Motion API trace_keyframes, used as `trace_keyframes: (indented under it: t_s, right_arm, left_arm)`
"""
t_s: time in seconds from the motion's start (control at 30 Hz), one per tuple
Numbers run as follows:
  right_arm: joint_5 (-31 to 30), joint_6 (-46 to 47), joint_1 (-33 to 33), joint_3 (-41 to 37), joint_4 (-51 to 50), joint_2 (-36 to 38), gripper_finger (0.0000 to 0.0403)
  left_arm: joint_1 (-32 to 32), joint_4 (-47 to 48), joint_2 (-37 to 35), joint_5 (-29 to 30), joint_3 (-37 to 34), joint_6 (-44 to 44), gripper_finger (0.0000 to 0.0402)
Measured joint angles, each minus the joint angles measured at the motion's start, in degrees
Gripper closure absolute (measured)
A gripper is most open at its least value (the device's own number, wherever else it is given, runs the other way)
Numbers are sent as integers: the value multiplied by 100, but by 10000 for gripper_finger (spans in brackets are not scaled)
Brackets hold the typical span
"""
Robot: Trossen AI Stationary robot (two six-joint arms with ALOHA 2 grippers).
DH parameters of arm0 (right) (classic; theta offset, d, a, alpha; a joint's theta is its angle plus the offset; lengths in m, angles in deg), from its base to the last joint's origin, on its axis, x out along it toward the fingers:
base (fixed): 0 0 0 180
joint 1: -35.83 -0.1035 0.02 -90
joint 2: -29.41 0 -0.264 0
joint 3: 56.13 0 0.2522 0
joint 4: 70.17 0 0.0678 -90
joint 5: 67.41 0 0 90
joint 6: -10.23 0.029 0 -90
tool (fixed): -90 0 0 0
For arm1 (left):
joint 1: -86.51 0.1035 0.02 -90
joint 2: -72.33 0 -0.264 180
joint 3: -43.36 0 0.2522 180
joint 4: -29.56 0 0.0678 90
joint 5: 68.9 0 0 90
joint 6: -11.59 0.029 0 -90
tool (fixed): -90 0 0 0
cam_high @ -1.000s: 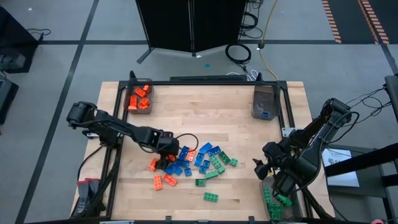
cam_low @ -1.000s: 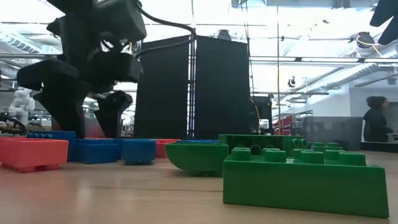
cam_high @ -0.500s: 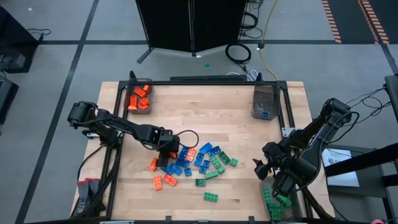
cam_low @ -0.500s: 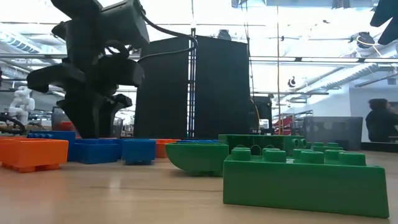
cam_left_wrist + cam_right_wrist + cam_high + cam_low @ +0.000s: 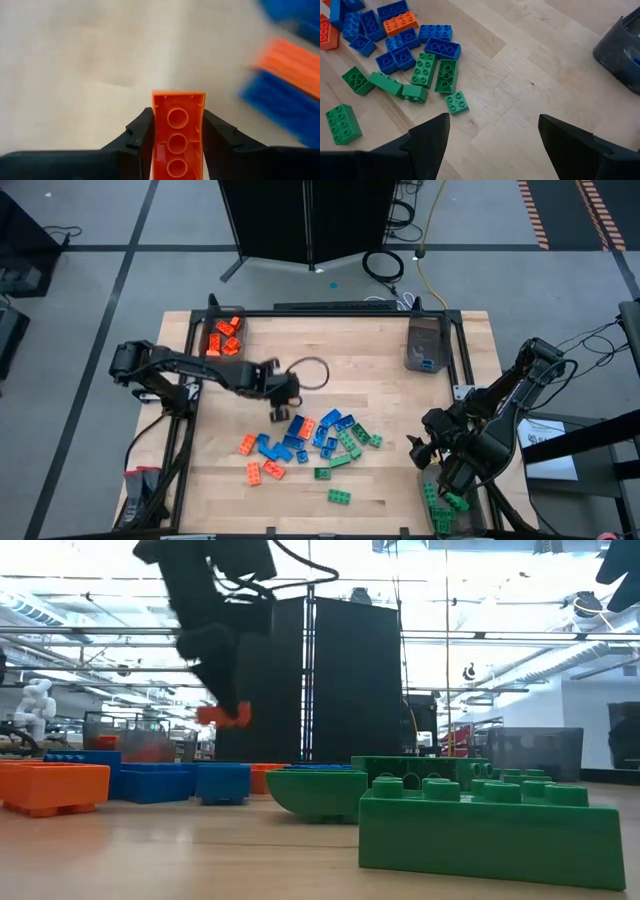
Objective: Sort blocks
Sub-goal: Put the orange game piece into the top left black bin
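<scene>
Grey floor surrounds the wooden table (image 5: 380, 370), with a dark cabinet (image 5: 310, 220) beyond its far edge. From above, the left gripper (image 5: 282, 392) hangs over the middle of the table, just far of the loose blocks (image 5: 310, 442), a mix of orange, blue and green scattered near the table's centre. A bin (image 5: 224, 338) at the far left corner holds orange blocks; a second bin (image 5: 424, 345) at the far right holds something blue. The right gripper (image 5: 440, 458) waits at the near right edge, beside a third bin (image 5: 442, 505) with green blocks in it.

At table height, the left gripper (image 5: 228, 712) is raised clear of the table, its jaws clamped on an orange block (image 5: 222, 717). Below stand orange and blue blocks on the left and big green ones (image 5: 490, 825) close to the camera on the right.

Past the left wrist, the jaws grip the orange block (image 5: 177, 135) by its long sides, hollow underside facing the camera, with bare wood beneath and blurred blue and orange blocks off to one side.

Past the right wrist, the jaws stand wide apart with nothing between them, above bare wood; green, blue and orange blocks (image 5: 400, 55) lie beyond, and a bin's edge (image 5: 620, 50) shows.
</scene>
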Motion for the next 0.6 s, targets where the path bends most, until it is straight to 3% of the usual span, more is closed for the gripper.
trace_keyframes:
  t_s: [0.17, 0.43, 0.6]
  right_arm:
    - [0, 15, -2, 0, -11, 0, 103]
    - [-21, 129, 0, 0, -20, 1, 103]
    - [-42, 107, -2, 0, -40, 2, 103]
  left_arm:
    - [858, 346, -297, 1061, 394, 158, 282]
    - [3055, 757, -1362, 1296, 218, -200, 282]
    - [4204, 749, -1661, 1341, 191, -576, 282]
